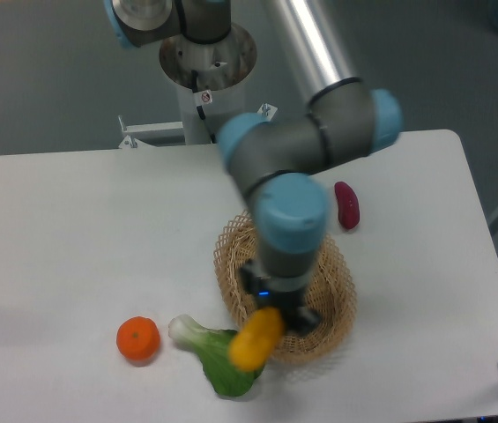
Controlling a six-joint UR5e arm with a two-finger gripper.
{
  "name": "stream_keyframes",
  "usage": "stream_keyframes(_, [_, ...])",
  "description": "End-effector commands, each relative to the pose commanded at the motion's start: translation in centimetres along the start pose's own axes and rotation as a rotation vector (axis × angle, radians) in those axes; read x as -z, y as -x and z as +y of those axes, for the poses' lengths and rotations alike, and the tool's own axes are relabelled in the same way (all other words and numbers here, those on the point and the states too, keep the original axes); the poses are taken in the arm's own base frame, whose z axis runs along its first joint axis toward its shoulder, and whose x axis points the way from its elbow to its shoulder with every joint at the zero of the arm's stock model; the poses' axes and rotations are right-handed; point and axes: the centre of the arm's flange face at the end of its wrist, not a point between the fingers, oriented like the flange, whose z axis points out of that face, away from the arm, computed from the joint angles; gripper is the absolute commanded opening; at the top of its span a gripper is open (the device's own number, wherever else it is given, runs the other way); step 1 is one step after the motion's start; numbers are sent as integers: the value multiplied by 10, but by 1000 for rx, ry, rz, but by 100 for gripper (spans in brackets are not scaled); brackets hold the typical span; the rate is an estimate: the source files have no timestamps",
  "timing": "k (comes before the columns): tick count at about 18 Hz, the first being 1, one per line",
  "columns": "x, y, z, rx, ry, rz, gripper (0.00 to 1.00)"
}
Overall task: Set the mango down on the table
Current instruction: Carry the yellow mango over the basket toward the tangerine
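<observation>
From where I stand, the grey arm with its pale blue joint caps bends down over the oval woven wicker basket (332, 291), whose open lattice rim fans out around the wrist. The black two-finger gripper (271, 322) sits low at the basket's near edge, and the smooth, elongated yellow-orange mango (256, 338) is pinched at its tip, tilted with its lower end pointing toward the near left. The fruit looks blurred; it hangs over the basket's rim and partly over the green leaves beside it, and I cannot tell whether it touches anything beneath.

The large white flat table (72, 238) with rounded corners has a matte, even surface. On it, just left of the basket, lies a leafy bok choy (213, 357) with a pale bulbous stem and crinkled dark green leaves. Further left, near but apart from the stem, rests a round orange citrus (137, 339) with a dimpled skin. Beyond the basket on the far right lies a dark red sweet potato (346, 204), slim and tapered, apart from the wicker.
</observation>
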Motion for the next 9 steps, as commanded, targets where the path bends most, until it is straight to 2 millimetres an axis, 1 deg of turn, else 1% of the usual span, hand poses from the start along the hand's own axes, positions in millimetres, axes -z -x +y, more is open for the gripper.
stream_keyframes(1, [-4,-21,-19,-28,5,6,40])
stream_keyframes(2, [-9,-39,-32,-62,17,11,40])
stream_keyframes(3, [-21,-59,-42,-90,47,21,40])
stream_keyframes(4, [-33,-78,-48,-116,73,29,40])
stream_keyframes(6, [-40,-114,-62,-169,80,21,40])
stream_keyframes(8, [-49,-139,-67,-188,79,20,40])
stream_keyframes(9, [-54,-152,-74,-186,73,14,40])
